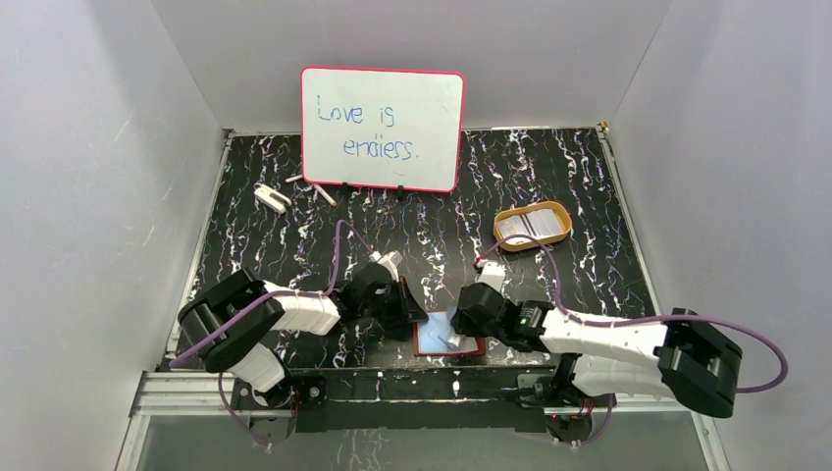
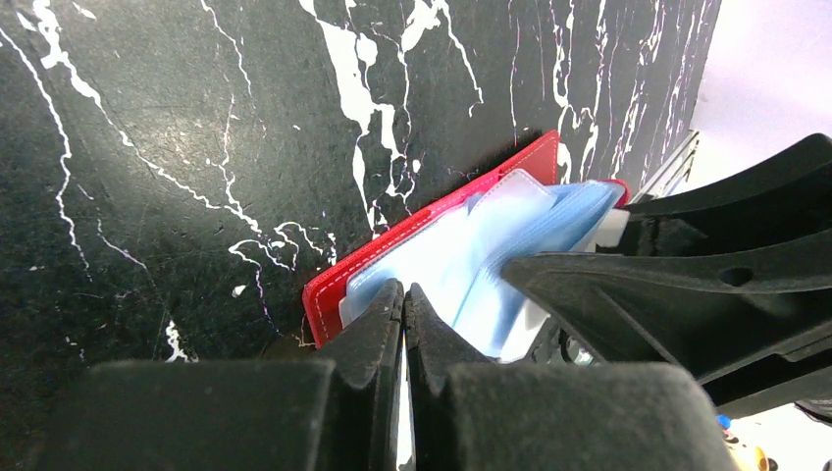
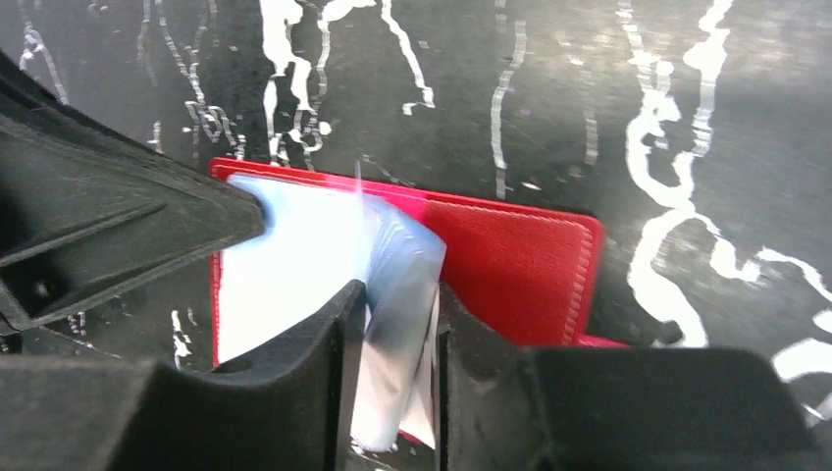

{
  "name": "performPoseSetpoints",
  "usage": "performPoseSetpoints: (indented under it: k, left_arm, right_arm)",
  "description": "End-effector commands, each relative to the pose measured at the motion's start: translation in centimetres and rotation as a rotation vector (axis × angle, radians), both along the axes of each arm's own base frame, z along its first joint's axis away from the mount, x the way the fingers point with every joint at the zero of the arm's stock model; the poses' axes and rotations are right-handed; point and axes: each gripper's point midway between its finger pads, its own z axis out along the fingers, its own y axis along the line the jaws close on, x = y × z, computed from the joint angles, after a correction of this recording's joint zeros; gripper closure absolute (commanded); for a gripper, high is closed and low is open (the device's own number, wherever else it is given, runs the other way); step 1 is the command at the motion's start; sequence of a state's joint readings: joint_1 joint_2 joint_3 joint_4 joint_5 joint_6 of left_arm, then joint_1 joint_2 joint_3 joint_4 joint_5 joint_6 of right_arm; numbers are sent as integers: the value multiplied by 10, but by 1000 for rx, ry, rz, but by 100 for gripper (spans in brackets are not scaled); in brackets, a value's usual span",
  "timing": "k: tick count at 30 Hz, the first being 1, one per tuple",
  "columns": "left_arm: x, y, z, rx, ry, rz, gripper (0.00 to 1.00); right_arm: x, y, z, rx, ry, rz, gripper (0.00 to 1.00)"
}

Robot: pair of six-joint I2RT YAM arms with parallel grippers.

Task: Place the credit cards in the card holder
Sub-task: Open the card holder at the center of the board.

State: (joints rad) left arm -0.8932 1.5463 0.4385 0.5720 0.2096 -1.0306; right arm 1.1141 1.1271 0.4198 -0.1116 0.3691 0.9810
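A black marbled table (image 1: 589,177) is seen from above, with two robot arms reaching inward from its near edge; a red wallet (image 1: 451,339) lies open and flat at that edge, between the arms, with its pale blue pocket lining facing up. The left claw (image 2: 403,292) is closed to a sliver of a gap, and a thin pale edge of the wallet's lining appears to be pinched at its tips. The right claw (image 3: 397,294) is partly open around a curled pale blue pocket leaf, which is lifted off the red cover; the two claws are close together over the wallet. The cards (image 1: 535,227) are seen as pale rectangles in an orange-rimmed tray (image 1: 496,228), well apart from the wallet, toward the far right; a pink-framed whiteboard (image 1: 383,128) stands at the back. The task is judged to be at an early stage. The pockets are being held open and no card is held by either claw; whether any card has been slotted in already cannot be told. The cards in the tray are left to be carried over and slid into the pockets.
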Motion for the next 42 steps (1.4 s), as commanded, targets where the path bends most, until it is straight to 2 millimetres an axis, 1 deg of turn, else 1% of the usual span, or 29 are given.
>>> performPoseSetpoints:
  k: [1, 3, 5, 6, 7, 8, 10, 11, 13, 15, 17, 18, 19, 22, 25, 27, 33, 36, 39, 42]
  left_arm:
    - [-5, 22, -27, 121, 25, 35, 100]
    - [-7, 26, -31, 136, 28, 39, 100]
    - [-8, 29, -33, 140, 29, 42, 100]
    - [-8, 29, -33, 139, 29, 43, 100]
    - [-9, 29, -33, 139, 30, 43, 100]
    - [-9, 29, -34, 138, 31, 43, 100]
    - [-9, 28, -34, 132, 34, 42, 100]
    - [-9, 28, -34, 131, 35, 41, 100]
    - [-8, 26, -33, 126, 35, 40, 100]
    - [-8, 26, -32, 125, 33, 43, 100]
    - [-7, 27, -31, 123, 29, 46, 100]
    - [-8, 27, -31, 124, 30, 48, 100]
    - [-8, 28, -32, 127, 31, 51, 100]
    - [-10, 32, -33, 134, 35, 59, 100]
    - [-11, 36, -33, 139, 37, 68, 100]
    - [-12, 38, -33, 144, 35, 70, 100]
    - [-12, 42, -34, 159, 36, 77, 100]
    - [-13, 44, -34, 165, 38, 81, 100]
    - [-13, 45, -33, 168, 38, 84, 100]
    - [-13, 45, -30, 165, 30, 83, 100]
  right_arm:
    - [0, -41, 12, -121, 6, -121, 57]
    - [-1, -58, 22, -154, -13, -150, 48]
    - [0, -61, 43, -132, -45, -136, 45]
    - [2, -57, 55, -105, -73, -107, 44]
    - [3, -50, 69, -62, -104, -65, 42]
    - [4, -38, 84, -7, -141, -10, 42]
    - [0, -9, 113, 117, -195, 126, 41]
    - [-3, 6, 123, 166, -208, 186, 42]
    - [-11, 37, 136, 238, -194, 302, 42]
    - [-15, 57, 127, 219, -137, 351, 42]
    - [-11, 67, 112, 172, -108, 346, 44]
    - [-8, 71, 104, 154, -96, 329, 45]
    - [-4, 72, 99, 149, -95, 307, 45]
    - [5, 70, 84, 127, -98, 235, 46]
    - [9, 58, 65, 88, -93, 184, 48]
    - [8, 45, 51, 57, -75, 145, 50]
    - [-4, 4, 11, -14, -5, 81, 54]
    - [-9, -5, 3, -20, 8, 74, 56]
    - [-13, -7, -2, -16, 20, 88, 59]
    - [-17, -15, -10, -61, 47, 80, 63]
